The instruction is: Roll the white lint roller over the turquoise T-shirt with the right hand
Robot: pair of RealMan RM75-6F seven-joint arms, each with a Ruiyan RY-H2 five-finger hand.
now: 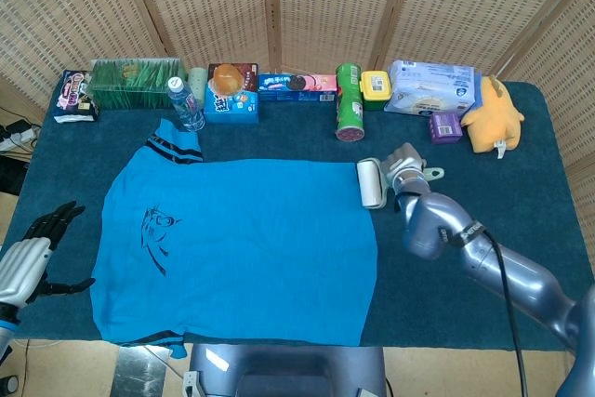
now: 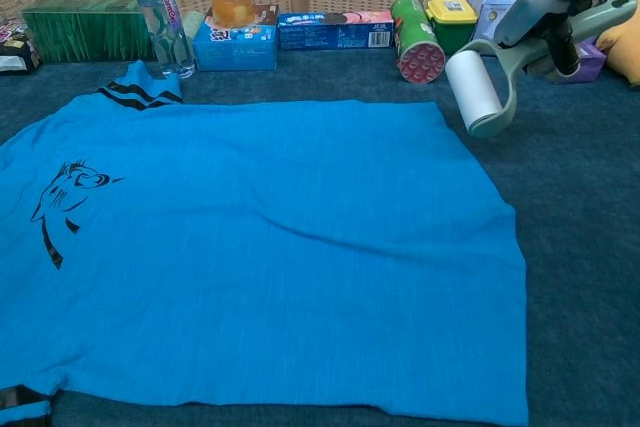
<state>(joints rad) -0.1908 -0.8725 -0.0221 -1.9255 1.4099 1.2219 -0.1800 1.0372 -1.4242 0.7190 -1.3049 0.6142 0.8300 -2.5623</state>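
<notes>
The turquoise T-shirt [image 1: 242,248] [image 2: 250,247] lies flat on the dark blue table with a black print near its left side. My right hand [image 1: 407,174] [image 2: 565,22] grips the pale green handle of the white lint roller [image 1: 371,182] [image 2: 476,91]. The roller is lifted at the shirt's far right corner, just off the cloth's edge. My left hand [image 1: 28,262] hangs open off the table's left front corner, away from the shirt.
Along the back edge stand a green box [image 1: 135,83], a water bottle [image 1: 186,104], snack boxes [image 1: 232,95], a green can [image 1: 349,101], a yellow tub [image 1: 375,88], tissue packs [image 1: 432,86] and a yellow plush toy [image 1: 493,115].
</notes>
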